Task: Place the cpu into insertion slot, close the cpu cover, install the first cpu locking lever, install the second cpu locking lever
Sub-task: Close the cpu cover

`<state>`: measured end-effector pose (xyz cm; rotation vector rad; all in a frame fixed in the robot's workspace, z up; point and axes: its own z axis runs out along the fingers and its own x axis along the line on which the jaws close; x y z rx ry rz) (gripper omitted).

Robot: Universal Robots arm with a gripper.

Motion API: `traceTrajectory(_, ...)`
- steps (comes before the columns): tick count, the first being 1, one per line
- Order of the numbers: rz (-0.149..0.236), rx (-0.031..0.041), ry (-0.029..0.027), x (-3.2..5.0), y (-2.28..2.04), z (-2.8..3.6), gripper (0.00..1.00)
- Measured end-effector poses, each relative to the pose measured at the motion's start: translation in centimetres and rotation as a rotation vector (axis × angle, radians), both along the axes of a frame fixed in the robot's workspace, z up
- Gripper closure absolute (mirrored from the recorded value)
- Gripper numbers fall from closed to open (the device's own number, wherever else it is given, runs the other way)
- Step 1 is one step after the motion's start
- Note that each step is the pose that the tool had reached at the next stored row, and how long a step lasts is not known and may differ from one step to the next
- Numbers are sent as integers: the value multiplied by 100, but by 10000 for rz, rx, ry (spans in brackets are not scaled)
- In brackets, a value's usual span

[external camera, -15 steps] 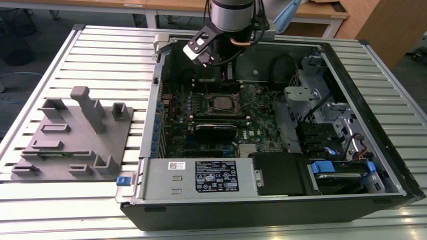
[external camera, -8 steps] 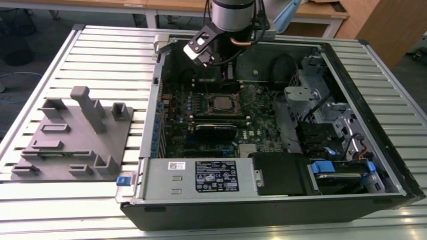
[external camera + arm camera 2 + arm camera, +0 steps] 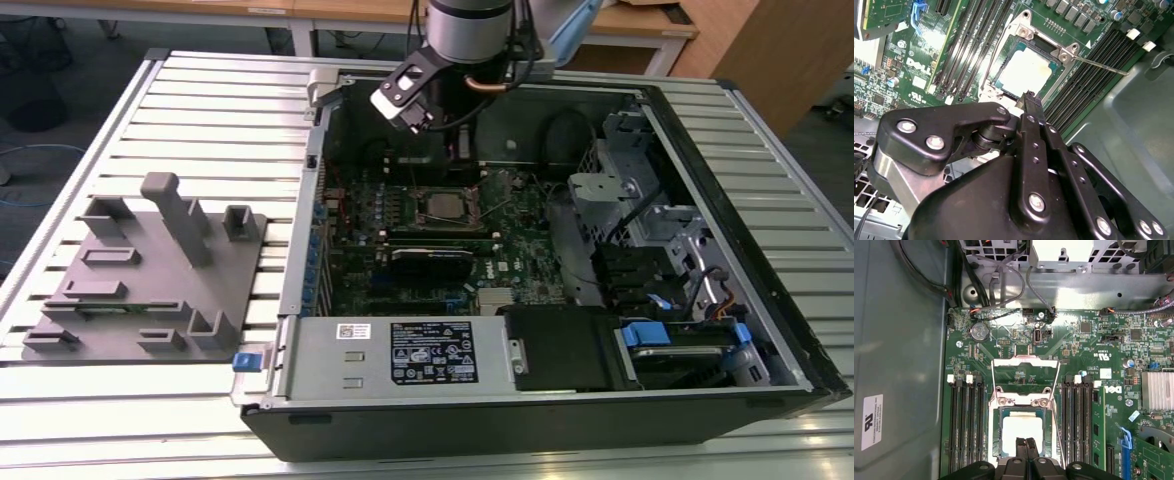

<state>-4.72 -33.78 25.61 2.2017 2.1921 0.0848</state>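
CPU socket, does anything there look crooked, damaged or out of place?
Nothing looks damaged. The cpu lies square in the slot. The cover is flipped open and a lever sticks out unlatched, which fits unfinished work rather than a fault. The shut gripper is at the cpu's edge.

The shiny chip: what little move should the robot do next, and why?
Probably lift the shut gripper off the chip, bring it to the cover and tip that down. The chip already lies flat in its socket, while the cover stands open, so closing it looks like the step that is due.
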Motion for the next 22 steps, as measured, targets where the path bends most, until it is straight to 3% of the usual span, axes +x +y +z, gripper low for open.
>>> traceTrajectory(22,0,3,0,49,0,10,89)
